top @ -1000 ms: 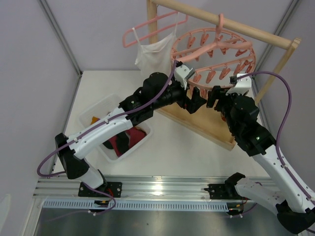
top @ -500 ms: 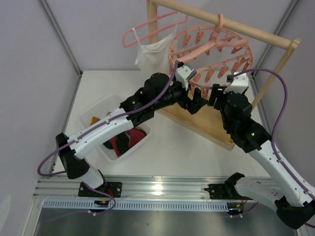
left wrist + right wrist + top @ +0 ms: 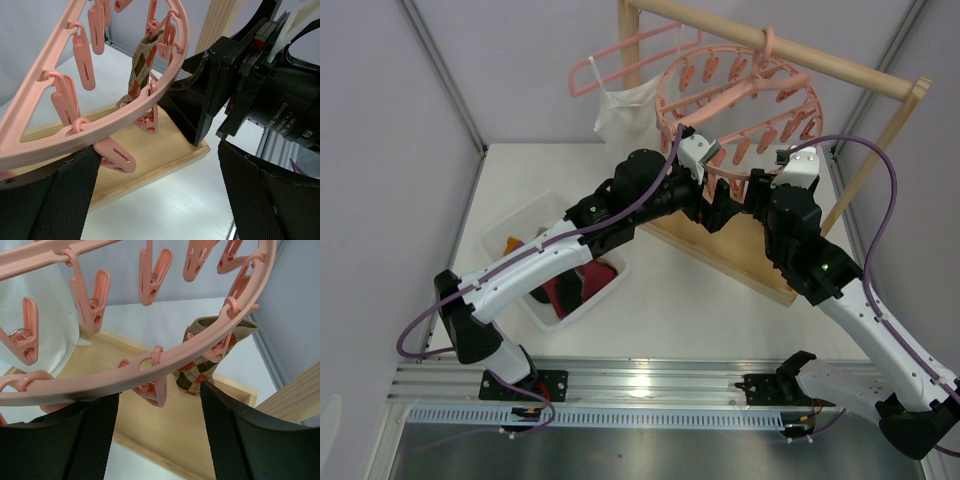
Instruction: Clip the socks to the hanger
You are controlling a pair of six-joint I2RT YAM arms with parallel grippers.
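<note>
The round pink hanger [image 3: 740, 110] hangs tilted from the wooden rail. A tan argyle sock [image 3: 141, 65] dangles from one of its rim clips, also visible as the sock [image 3: 204, 367] in the right wrist view. More socks [image 3: 563, 288], maroon-red and dark, lie in the bin. My left gripper [image 3: 720, 212] sits under the near rim, open and empty [image 3: 160, 200], with the ring crossing above its left finger. My right gripper [image 3: 758, 195] faces it from the right, open [image 3: 160, 440], with a pink clip [image 3: 159, 390] hanging just above the gap and the sock behind its right finger.
A white camisole [image 3: 625, 110] hangs on a thin pink coat hanger [image 3: 620, 55] at the rail's left end. The rack's wooden base [image 3: 745, 260] lies under both grippers. The clear bin [image 3: 535, 222] stands at the left of the table. A slanted wooden post [image 3: 880, 140] rises at the right.
The right arm has shifted left, closer to the left gripper, and its jaws have narrowed a little. The hanger ring has tipped up and leftward. The left arm has barely moved.
</note>
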